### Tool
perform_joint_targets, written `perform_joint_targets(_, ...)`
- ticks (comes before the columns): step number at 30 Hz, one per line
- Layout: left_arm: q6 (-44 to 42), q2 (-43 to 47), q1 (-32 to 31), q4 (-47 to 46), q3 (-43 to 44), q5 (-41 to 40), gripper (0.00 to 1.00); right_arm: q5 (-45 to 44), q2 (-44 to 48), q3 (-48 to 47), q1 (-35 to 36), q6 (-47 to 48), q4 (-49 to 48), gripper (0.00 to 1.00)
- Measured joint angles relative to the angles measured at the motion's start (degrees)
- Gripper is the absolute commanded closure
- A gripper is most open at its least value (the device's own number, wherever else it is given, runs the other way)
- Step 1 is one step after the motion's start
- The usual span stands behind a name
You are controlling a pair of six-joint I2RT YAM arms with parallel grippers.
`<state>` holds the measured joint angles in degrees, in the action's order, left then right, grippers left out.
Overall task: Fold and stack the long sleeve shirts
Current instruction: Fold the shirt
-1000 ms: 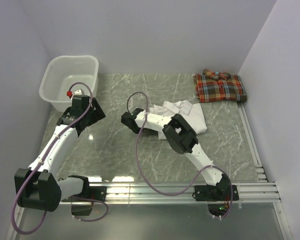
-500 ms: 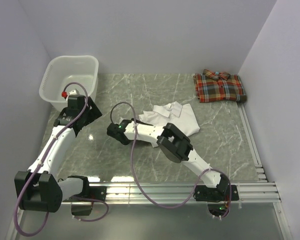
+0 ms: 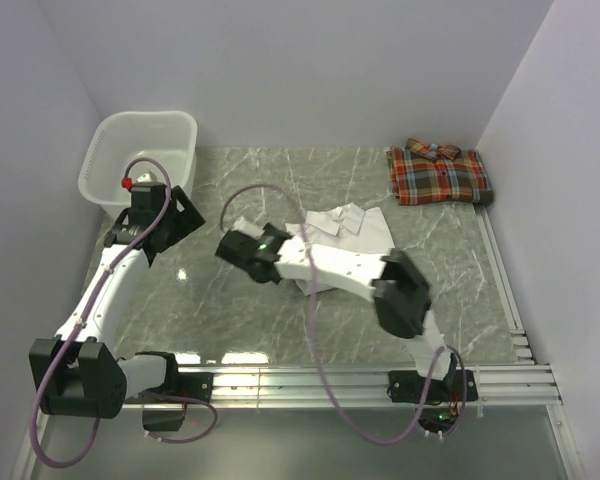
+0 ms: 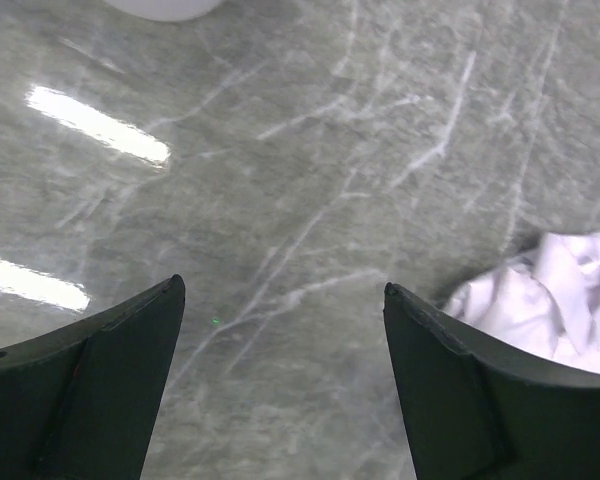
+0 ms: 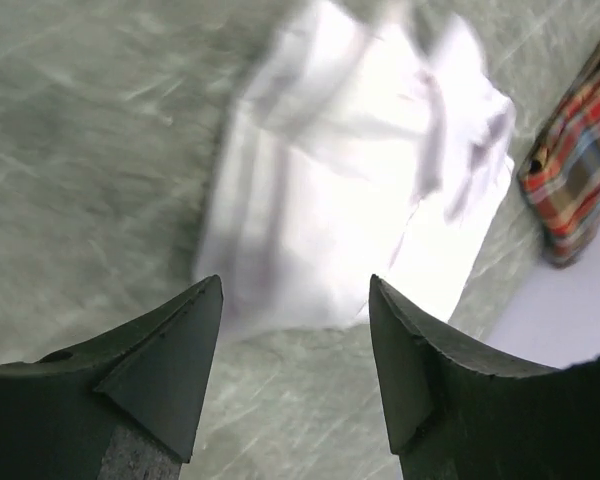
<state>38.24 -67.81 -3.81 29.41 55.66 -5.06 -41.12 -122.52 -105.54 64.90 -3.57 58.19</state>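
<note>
The white long sleeve shirt (image 3: 358, 228) lies folded at the middle of the table, partly under my right arm. It shows blurred in the right wrist view (image 5: 360, 170) and at the edge of the left wrist view (image 4: 550, 300). The plaid shirt (image 3: 440, 175) lies folded at the back right, also seen from the right wrist (image 5: 580, 190). My right gripper (image 3: 240, 250) (image 5: 295, 290) is open and empty, just left of the white shirt. My left gripper (image 3: 180, 222) (image 4: 280, 290) is open over bare table, further left.
A white plastic laundry basket (image 3: 140, 160) stands at the back left, close behind my left wrist; its base shows in the left wrist view (image 4: 165, 8). Walls close the table at the back and both sides. A metal rail (image 3: 500, 270) runs along the right edge.
My right gripper has opened and let go of the white shirt, which now lies more compact. The right arm's elbow swung right. My left arm drew back slightly toward the basket.
</note>
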Motion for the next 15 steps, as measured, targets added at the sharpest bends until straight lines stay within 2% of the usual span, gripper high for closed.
perform_joint_targets(3, 1.3, -1.6, 0.0, -0.5, 0.5, 4.0, 0.19, 4.0, 10.8, 6.9, -3.4, -2.3, -3.4, 0.39)
perform_joint_targets(7, 3.3, -6.6, -1.1, -2.3, 0.6, 10.2, 0.18, 13.8, 23.0, 17.7, -11.4, -7.1, -11.1, 0.42)
perform_joint_targets(12, 5.6, -16.0, -8.2, -5.2, 1.9, 15.0, 0.18, 25.9, 33.0, 34.0, -21.0, -13.3, -21.7, 0.41)
perform_joint_targets(15, 6.9, -22.0, -13.0, -7.7, 4.1, 17.2, 0.24, 30.9, 35.3, 39.8, -22.2, -15.6, -26.6, 0.41)
